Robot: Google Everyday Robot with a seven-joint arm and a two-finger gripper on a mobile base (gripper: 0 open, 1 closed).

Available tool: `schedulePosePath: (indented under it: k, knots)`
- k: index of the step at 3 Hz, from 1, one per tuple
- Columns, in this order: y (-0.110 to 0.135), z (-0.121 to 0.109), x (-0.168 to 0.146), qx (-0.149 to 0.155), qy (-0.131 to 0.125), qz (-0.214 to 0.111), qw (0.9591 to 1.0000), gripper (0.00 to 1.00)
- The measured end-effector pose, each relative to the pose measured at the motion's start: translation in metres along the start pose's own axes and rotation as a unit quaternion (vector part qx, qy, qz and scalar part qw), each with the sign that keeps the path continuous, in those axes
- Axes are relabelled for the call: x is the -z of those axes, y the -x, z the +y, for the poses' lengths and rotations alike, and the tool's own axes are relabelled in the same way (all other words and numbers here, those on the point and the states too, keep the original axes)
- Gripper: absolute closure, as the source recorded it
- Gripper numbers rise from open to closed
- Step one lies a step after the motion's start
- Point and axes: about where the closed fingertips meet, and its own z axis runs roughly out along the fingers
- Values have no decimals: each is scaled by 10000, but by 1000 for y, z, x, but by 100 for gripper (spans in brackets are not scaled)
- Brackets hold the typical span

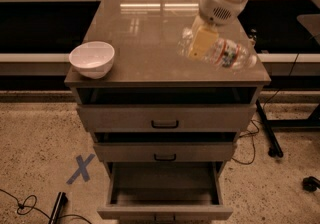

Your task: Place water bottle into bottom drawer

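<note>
The water bottle (227,54), clear and crinkled with a white-and-red label band, lies sideways in the air above the right part of the cabinet top (150,33). My gripper (200,44) is shut on the water bottle near its left end, with yellowish fingers (201,42) clasping it. The white arm reaches down from the upper right. The bottom drawer (165,190) is pulled open at the base of the cabinet, and its inside looks empty.
A white bowl (92,59) stands on the cabinet top's left front corner. Two shallower drawers (165,118) above are slightly ajar. A blue tape X (81,169) marks the floor at left; cables and a stand foot (272,143) lie at right.
</note>
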Motion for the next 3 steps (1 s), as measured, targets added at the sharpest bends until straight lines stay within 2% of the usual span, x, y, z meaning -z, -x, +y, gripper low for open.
schedulePosePath:
  k: [1,2,3]
  knots:
    - [-11,23,-28,43,335,201,9992,100]
    - [-12,24,-31,9,388,183,9991,100]
    - [-20,37,-53,-12,490,-17,9988,100]
